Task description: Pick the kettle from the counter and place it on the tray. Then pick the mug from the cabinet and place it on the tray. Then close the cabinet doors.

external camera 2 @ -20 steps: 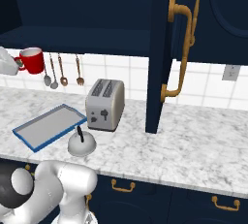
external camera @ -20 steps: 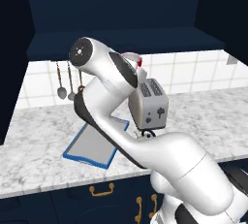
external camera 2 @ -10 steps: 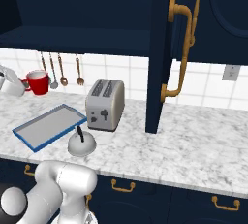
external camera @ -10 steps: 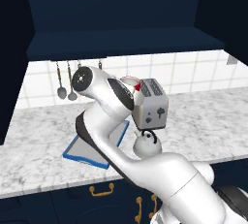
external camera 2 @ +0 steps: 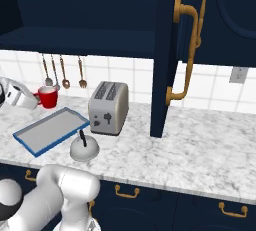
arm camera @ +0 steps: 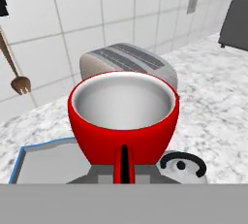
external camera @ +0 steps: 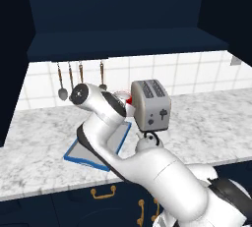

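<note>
The mug has come lower since a moment ago and is now just above the far end of the tray, where before it was higher up near the hanging spoons. The pincer is clenched on the mug, though its tips are hard to see, so this is judged from the mug hanging in the air right at the end of the white arm. In the hand view the red mug is upright, with its pale inside showing and its handle pointing toward the camera.

The tray lies flat on the marbled surface, left of the toaster. The kettle sits on the surface just beside the right-hand side of the tray, not on it, with its black handle up. In the hand view the kettle peeks out below the mug.

The cabinet is open above. One cabinet door sticks out toward the camera, with its brass handle on it.
</note>
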Robot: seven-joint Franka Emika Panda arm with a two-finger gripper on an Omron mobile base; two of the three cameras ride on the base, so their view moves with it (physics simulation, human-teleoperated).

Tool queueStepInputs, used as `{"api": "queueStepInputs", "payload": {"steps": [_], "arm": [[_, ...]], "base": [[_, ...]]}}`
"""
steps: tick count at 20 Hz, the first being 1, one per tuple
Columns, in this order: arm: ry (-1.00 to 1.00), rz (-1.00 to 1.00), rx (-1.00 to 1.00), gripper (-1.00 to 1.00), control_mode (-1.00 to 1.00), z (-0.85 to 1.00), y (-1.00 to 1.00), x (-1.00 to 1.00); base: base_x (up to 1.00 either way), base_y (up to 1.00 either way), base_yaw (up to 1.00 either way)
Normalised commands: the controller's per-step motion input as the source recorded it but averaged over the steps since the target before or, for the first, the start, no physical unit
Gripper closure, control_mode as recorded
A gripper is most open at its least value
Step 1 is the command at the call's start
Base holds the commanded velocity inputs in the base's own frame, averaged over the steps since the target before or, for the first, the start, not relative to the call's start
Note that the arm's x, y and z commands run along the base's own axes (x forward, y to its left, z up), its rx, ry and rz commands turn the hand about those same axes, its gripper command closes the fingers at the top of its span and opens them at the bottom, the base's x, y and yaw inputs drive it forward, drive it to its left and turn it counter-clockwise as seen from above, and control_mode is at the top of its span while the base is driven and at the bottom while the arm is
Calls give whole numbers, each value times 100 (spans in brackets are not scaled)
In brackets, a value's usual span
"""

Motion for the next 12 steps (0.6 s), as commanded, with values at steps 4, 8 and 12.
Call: {"api": "queueStepInputs", "payload": {"steps": [4, 8, 12], "arm": [[6, -7, 0, 100, -100, -64, 32, 50], [1, -7, 0, 100, -100, -57, 25, 45], [0, -1, 0, 100, -100, -52, 11, 37]], "base": [[0, 0, 0], [0, 0, 0], [0, 0, 0]]}}
